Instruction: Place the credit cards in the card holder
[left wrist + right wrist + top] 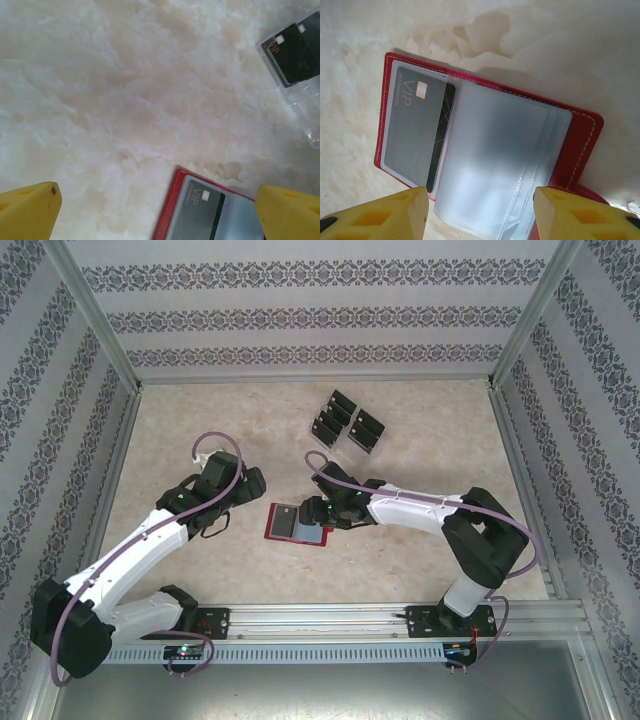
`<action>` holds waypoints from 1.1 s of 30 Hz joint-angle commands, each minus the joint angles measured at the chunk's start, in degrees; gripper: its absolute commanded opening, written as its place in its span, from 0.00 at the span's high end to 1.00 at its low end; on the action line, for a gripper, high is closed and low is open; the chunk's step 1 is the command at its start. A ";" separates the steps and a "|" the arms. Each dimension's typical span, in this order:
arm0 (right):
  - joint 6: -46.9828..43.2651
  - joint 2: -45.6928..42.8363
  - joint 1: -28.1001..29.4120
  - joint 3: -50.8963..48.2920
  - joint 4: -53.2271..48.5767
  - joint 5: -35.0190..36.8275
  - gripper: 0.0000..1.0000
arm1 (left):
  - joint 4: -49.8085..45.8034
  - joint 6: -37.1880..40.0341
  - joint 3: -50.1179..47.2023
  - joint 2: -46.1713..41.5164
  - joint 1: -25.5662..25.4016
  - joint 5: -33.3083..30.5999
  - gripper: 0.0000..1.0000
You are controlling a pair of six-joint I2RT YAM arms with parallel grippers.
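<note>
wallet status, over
Left gripper open beside wallet, right gripper open over it. Wallet lies open, one card sleeved. Other cards in rack. Nothing blocking.

The pale marbled table (200, 420) bears the open red card holder (296, 524) and, farther back, a clear rack (304, 106).

- Overhead view: bright, even, diffuse light; soft, faint shadows on the table (200, 420).
- Left wrist view: table overexposed and pale; yellow fingertips (30, 212) blurred at the near corners.
- Right wrist view: white glare on the clear sleeves (495, 150) just beyond the fingertips (380, 217); faint shadow along the far edge of the card holder (582, 137).
</note>
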 commanded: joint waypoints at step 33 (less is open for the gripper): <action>0.09 6.22 1.56 3.68 2.45 -0.71 0.43 | 3.34 0.66 -3.95 2.03 0.27 2.73 0.00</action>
